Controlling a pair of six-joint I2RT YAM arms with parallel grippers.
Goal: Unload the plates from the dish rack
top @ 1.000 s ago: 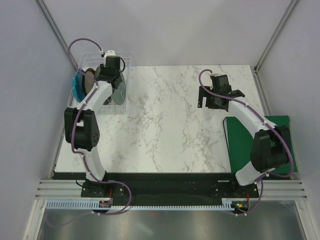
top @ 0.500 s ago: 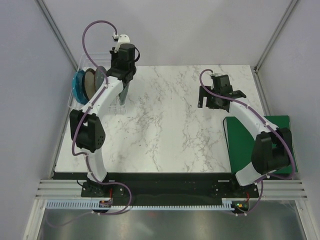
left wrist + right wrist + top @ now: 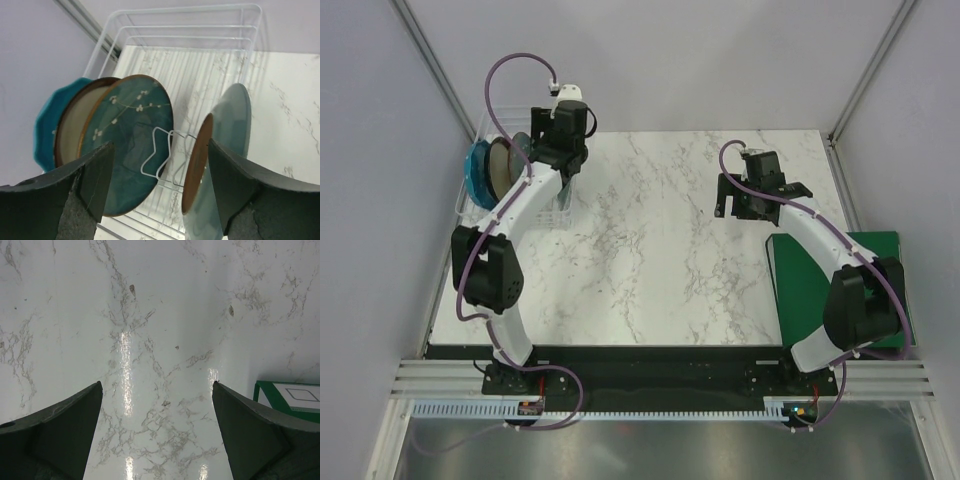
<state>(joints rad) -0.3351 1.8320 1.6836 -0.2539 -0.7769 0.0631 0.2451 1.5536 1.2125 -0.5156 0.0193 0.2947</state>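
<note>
The clear dish rack (image 3: 200,20) stands at the table's back left and also shows in the top view (image 3: 490,205). In it stand a turquoise plate (image 3: 45,135), a brown-rimmed cream plate (image 3: 70,125), a dark teal flowered plate (image 3: 130,130) and, apart to the right, a pale grey-green plate (image 3: 235,120). My left gripper (image 3: 160,150) is open above the rack. A small brown plate in front of the pale one is just inside its right finger (image 3: 235,180). From above, the left gripper (image 3: 564,162) is over the rack's right side. My right gripper (image 3: 157,385) is open and empty over bare marble, also seen from above (image 3: 758,198).
A green box stands at the table's right edge, its corner visible in the right wrist view (image 3: 290,397). The marble table (image 3: 660,250) lies between the arms. Grey walls enclose the back and sides.
My left arm has risen and shifted right over the rack, from low among the plates to higher above them. The right arm has barely moved.
</note>
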